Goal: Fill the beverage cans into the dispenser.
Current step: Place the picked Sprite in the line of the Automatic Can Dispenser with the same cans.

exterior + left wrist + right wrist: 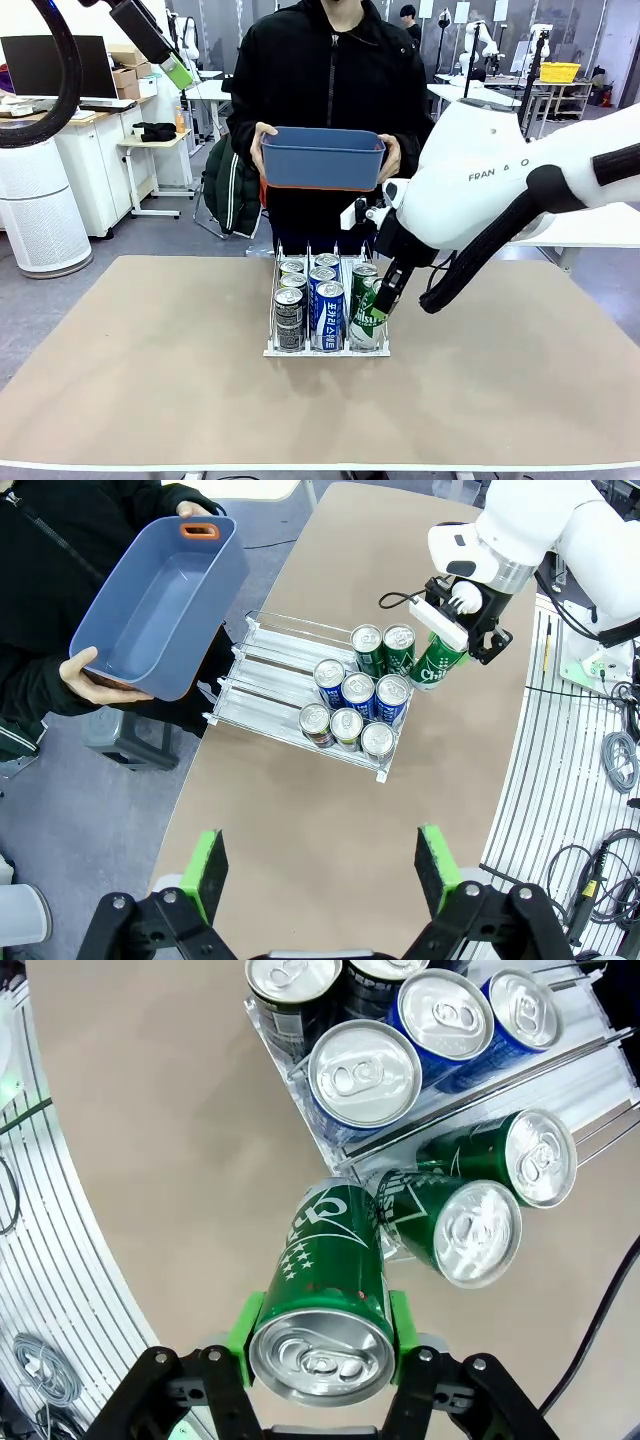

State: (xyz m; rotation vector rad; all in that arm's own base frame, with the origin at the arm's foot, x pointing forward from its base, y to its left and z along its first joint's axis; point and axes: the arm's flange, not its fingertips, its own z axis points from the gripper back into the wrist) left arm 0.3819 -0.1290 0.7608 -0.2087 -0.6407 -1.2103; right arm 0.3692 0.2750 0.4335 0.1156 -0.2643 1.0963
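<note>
Beside the dispenser, right gripper clamps a seemingly tilted green can; left gripper gapes empty.

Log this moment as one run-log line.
right gripper: shut on green can, tilted at dispenser front | left gripper: open, raised | person: holds bin

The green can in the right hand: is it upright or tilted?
Tilted. The green can leans between the pads of the right hand, its bottom at the dispenser front; the cans in the lanes stand upright.
</note>
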